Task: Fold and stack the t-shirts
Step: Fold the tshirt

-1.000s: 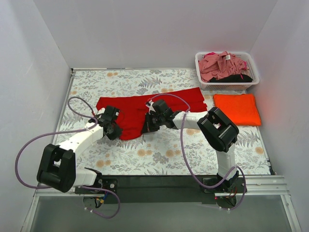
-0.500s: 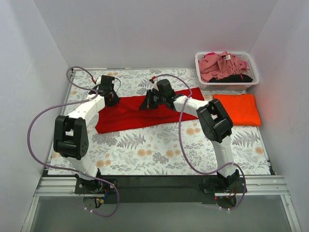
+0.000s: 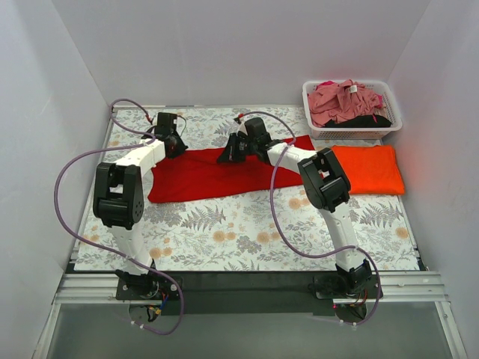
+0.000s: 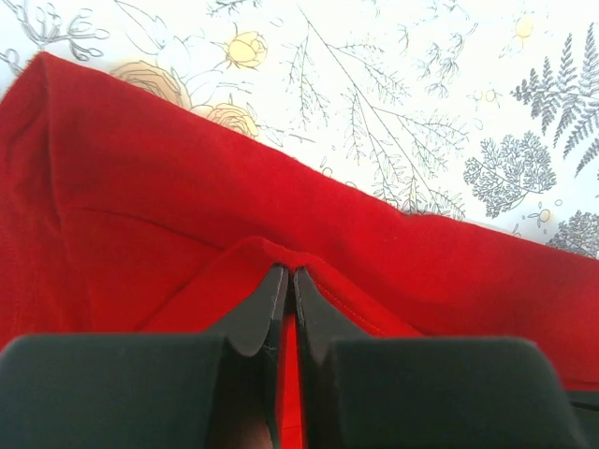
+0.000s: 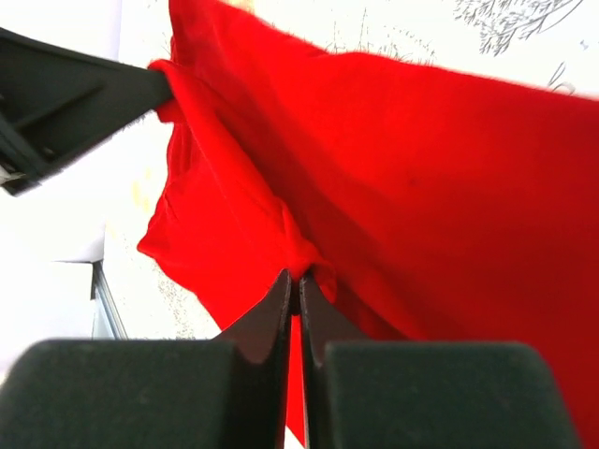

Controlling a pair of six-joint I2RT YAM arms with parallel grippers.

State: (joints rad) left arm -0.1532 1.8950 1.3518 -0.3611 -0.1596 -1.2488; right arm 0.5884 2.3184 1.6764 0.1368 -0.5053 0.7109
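Observation:
The red t-shirt point(image 3: 206, 173) lies folded in a long band across the middle of the floral table cloth. My left gripper point(image 3: 177, 144) is shut on its far left edge; the wrist view shows the jaws pinching a red fold point(image 4: 285, 260). My right gripper point(image 3: 233, 153) is shut on its far edge near the middle, pinching bunched red cloth point(image 5: 309, 262). The folded orange t-shirt point(image 3: 368, 168) lies flat at the right. Dusty pink point(image 3: 343, 101) and black point(image 3: 368, 120) t-shirts lie piled in the basket.
The white lattice basket point(image 3: 352, 132) stands at the back right corner, just behind the orange shirt. White walls close in the table on the left, back and right. Purple cables loop over both arms.
Both grippers have carried the red shirt's near edge away from me to the far side, folding it over. The shirt now lies as a narrower band.

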